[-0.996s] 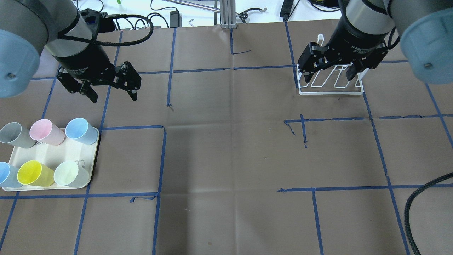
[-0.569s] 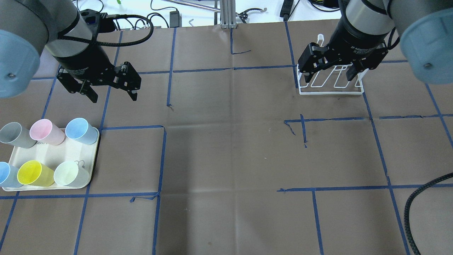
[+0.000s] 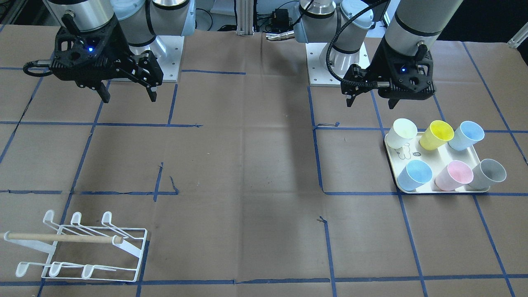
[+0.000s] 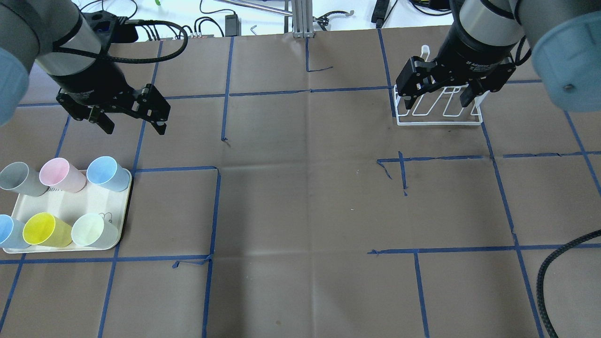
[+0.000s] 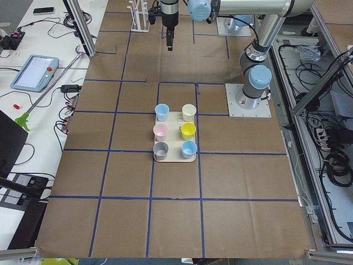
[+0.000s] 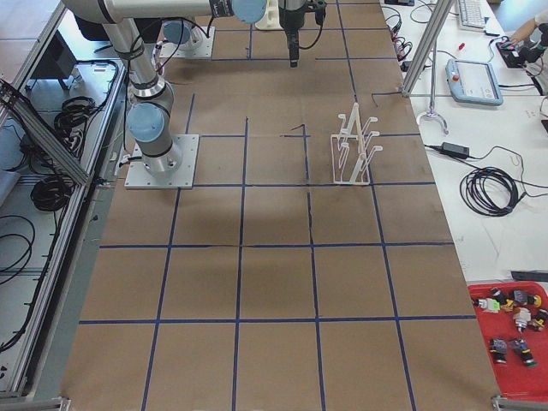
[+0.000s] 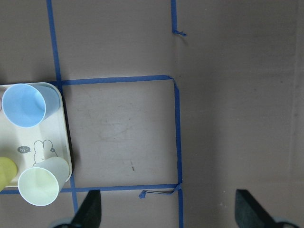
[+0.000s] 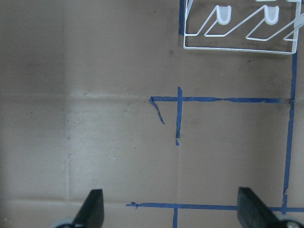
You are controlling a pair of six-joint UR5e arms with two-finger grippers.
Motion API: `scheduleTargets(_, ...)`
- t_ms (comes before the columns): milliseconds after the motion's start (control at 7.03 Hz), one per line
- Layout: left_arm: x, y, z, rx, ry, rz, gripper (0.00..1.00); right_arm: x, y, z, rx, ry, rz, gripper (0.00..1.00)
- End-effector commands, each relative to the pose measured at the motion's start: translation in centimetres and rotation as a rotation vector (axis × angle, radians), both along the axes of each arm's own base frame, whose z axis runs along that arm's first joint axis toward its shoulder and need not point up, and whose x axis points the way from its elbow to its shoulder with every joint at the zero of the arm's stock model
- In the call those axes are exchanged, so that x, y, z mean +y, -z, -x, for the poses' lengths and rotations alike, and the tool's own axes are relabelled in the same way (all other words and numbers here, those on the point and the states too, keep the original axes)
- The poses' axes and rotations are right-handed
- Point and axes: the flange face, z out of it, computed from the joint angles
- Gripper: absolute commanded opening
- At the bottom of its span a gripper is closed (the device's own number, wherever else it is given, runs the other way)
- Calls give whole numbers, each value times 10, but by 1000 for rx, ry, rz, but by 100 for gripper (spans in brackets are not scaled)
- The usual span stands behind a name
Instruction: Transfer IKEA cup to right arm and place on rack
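Note:
Several IKEA cups stand upright on a cream tray [image 4: 70, 202] at the table's left: grey [image 4: 19, 178], pink [image 4: 58, 173], blue [image 4: 105, 172], yellow [image 4: 44, 230], pale green [image 4: 94, 230] and a second blue [image 4: 7, 231]. My left gripper [image 4: 135, 126] is open and empty, high above the table to the right of the tray. Its wrist view shows the blue cup [image 7: 23, 104] and pale cup [image 7: 40, 187]. The white wire rack [image 4: 439, 115] with a wooden dowel [image 3: 62, 237] stands at the far right. My right gripper [image 4: 436, 103] is open and empty high up on the near side of it.
Blue tape lines grid the brown table cover. A thick braided black cable [image 4: 554, 281] lies at the near right edge. An aluminium post [image 4: 300, 19] stands at the far edge. A red tray of small parts [image 6: 514, 342] sits off the table.
My left gripper has moved to the left, closer to the line of the tray, still open. The right arm, cups and rack have not moved.

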Motion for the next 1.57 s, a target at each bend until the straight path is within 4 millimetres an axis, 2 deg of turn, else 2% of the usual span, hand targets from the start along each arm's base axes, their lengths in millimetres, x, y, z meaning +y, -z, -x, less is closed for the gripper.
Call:
scheduleTargets(0, -3, -1, -66, 2, 15, -6, 100, 0, -3, 0, -3, -1, 10, 100)
scheduleTargets(142, -2, 8, -99, 12, 12, -20, 100, -1, -4, 0, -4, -1, 12, 100)
scheduleTargets(285, 3, 23, -124, 24, 32, -42, 100, 1, -6, 0, -4, 0, 15, 100)
scheduleTargets(427, 3, 35, -143, 18, 29, -24, 100, 4, -1, 0, -2, -1, -10, 100)
scheduleTargets(569, 5, 48, -151, 16, 47, -16, 100, 3, -4, 0, -4, 0, 10, 100)
scheduleTargets(996, 6, 91, -151, 9, 40, -2, 100, 3, 0, 1, 12, -11, -2, 100)
scheduleTargets(1423, 18, 155, -147, -1, 32, 19, 100, -7, 12, 0, 8, -11, -20, 100)
